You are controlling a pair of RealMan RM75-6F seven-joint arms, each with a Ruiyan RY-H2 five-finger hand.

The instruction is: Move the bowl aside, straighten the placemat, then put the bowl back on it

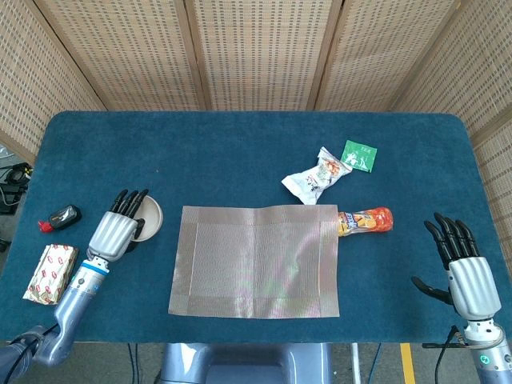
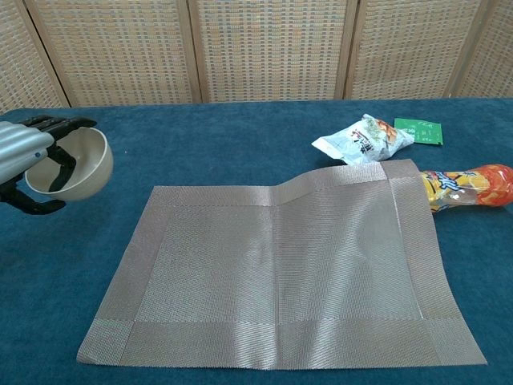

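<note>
The place looks like a staged robot test area rather than a lived-in home: a table (image 1: 240, 144) covered in blue felt stands before folding woven-reed screens (image 1: 256, 48), and loose cables (image 1: 12, 180) lie on a bare floor, outward of the left hand's (image 1: 116, 234) fingers.
</note>
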